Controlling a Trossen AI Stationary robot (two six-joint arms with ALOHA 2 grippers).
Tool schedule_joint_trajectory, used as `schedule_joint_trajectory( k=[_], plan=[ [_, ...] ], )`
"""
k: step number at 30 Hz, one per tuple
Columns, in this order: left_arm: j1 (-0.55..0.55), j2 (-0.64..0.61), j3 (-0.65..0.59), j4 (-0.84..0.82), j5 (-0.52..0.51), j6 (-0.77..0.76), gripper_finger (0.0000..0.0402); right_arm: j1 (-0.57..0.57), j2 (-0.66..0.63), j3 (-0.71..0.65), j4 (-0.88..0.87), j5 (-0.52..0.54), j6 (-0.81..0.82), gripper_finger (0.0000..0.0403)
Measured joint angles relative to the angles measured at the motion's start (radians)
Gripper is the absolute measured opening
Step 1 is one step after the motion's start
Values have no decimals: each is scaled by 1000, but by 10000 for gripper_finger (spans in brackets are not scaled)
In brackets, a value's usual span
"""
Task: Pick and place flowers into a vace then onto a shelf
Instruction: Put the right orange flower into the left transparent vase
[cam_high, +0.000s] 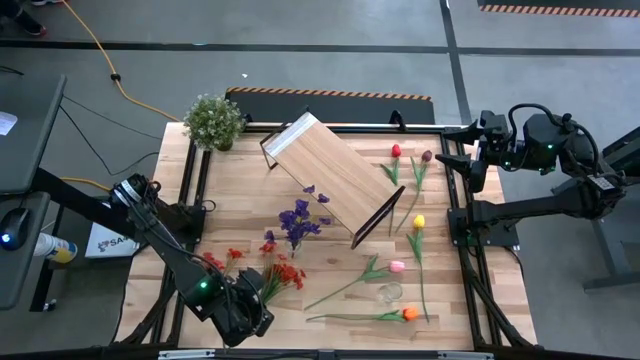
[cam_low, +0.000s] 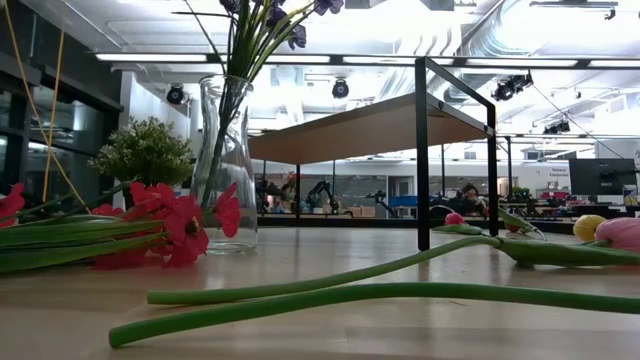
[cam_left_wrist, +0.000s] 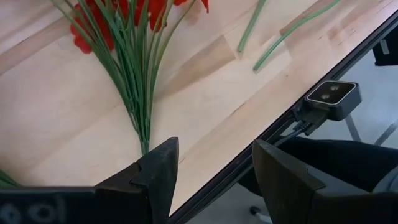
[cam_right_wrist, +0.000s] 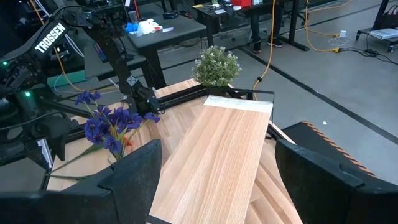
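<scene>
A red spray of flowers (cam_high: 281, 275) lies flat on the table near its near left corner; its stem ends (cam_left_wrist: 143, 144) point at my left gripper (cam_left_wrist: 214, 155). That gripper is open just short of the stem ends, tilted down over the table's near edge (cam_high: 250, 318). Purple flowers stand in a clear glass vase (cam_low: 226, 165) (cam_high: 298, 226) at mid-table. The shelf (cam_high: 335, 178) stands slanted behind it on its black legs. Tulips lie on the right: red (cam_high: 395, 152), maroon (cam_high: 427, 157), yellow (cam_high: 419, 221), pink (cam_high: 397, 266), orange (cam_high: 410, 314). My right gripper (cam_high: 468, 152) waits open, raised at the far right.
A bushy potted plant (cam_high: 213, 120) stands at the far left corner. A small clear glass thing (cam_high: 388, 293) lies between the pink and orange tulips. Long green stems (cam_low: 400, 290) cross the near table. The black frame rail (cam_left_wrist: 261, 140) runs along the near edge.
</scene>
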Motion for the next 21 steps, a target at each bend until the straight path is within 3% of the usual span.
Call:
schedule_joint_trajectory(
  k=[21],
  plan=[
    [0, 0, 0, 0, 13, -23, 239, 0, 0, 0, 0, 0, 0, 303]
  ],
)
